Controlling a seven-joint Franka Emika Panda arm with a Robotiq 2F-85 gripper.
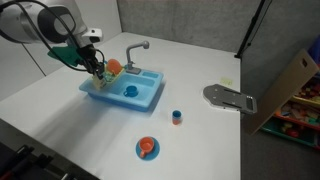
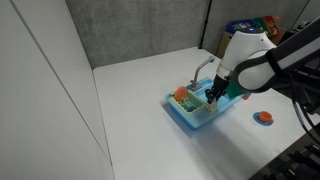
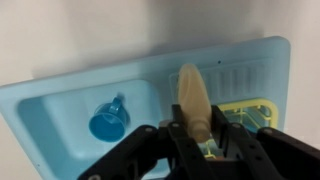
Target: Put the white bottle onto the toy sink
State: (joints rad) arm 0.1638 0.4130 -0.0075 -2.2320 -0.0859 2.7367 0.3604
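Wrist view, near to far.
- Gripper [image 3: 200,138]: fingers clamped on the white bottle [image 3: 193,95].
- Bottle: pointing to 12 o'clock, held over the toy sink [image 3: 60,95].
- Sink: light blue; basin [image 3: 108,118] at 9 o'clock of the bottle, yellow rack [image 3: 248,112] at 3 o'clock.

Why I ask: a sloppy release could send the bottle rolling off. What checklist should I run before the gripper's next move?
1. Grip on the white bottle: ok, the gripper is shut on its upper end.
2. Gripper over the toy sink: ok, in both exterior views.
3. Bottle inside the sink's rim: ok, in the wrist view it shows against the sink top, beside the yellow rack.
4. Height above the sink: cannot tell.
5. Landing spot free of the orange item on the sink: cannot tell.
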